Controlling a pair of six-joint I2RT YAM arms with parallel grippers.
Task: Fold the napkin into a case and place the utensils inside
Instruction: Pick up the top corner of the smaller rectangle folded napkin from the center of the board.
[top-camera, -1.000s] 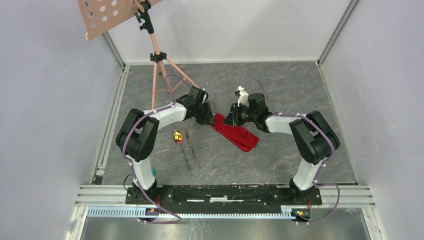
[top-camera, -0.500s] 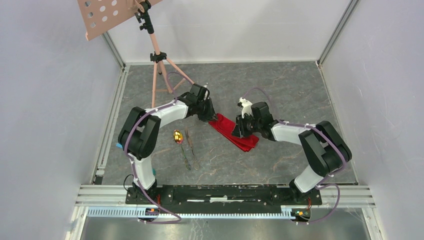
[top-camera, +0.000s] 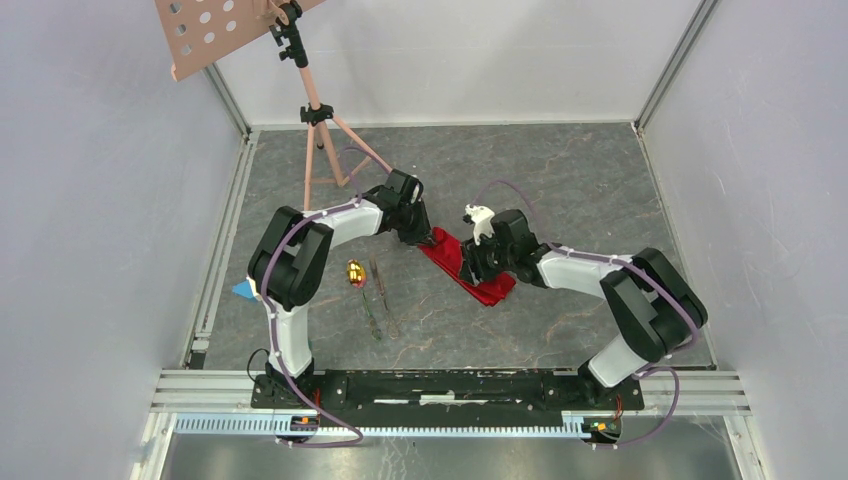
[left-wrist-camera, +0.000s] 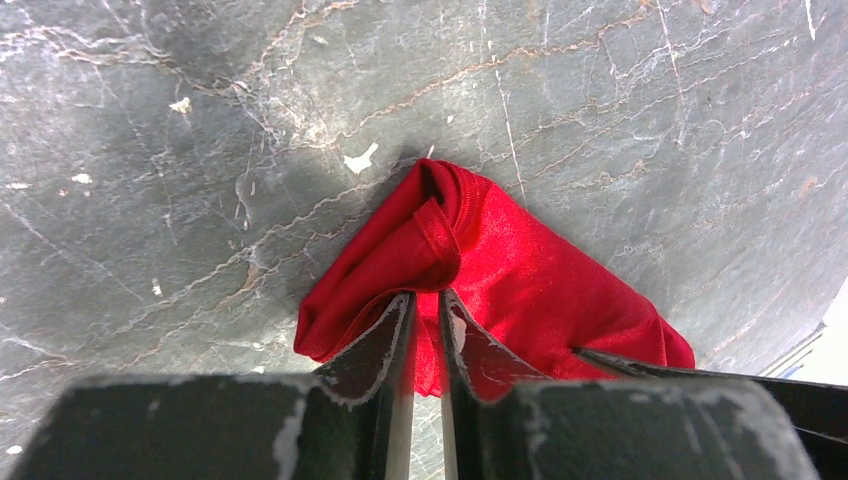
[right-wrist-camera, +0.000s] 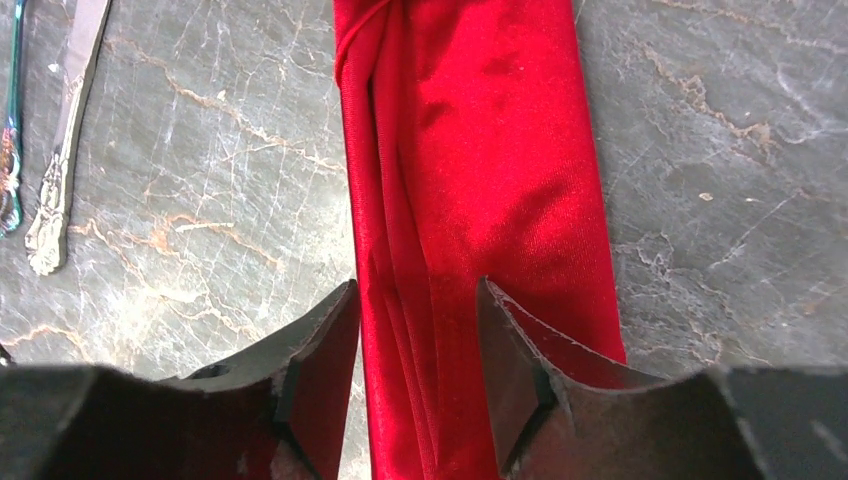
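Observation:
The red napkin (top-camera: 487, 283) lies as a narrow folded strip on the grey table, running from the left gripper towards the near right. My left gripper (top-camera: 427, 238) is shut on the strip's far end; in the left wrist view its jaws (left-wrist-camera: 427, 300) pinch a fold of the cloth (left-wrist-camera: 540, 270). My right gripper (top-camera: 470, 268) is open over the strip's middle; in the right wrist view (right-wrist-camera: 418, 300) its fingers straddle the stacked layers of the cloth (right-wrist-camera: 470, 150). A gold-bowled spoon (top-camera: 355, 272) and a thin silver utensil (top-camera: 382, 300) lie left of the napkin. Their handles show in the right wrist view (right-wrist-camera: 65, 130).
A pink music stand's tripod (top-camera: 322, 150) stands at the back left, close behind the left arm. A small blue piece (top-camera: 243, 290) lies near the left rail. Enclosure walls ring the table.
My right gripper has moved from beside the left gripper down along the napkin towards the near side. The napkin now lies narrower and flatter. The left gripper has barely moved.

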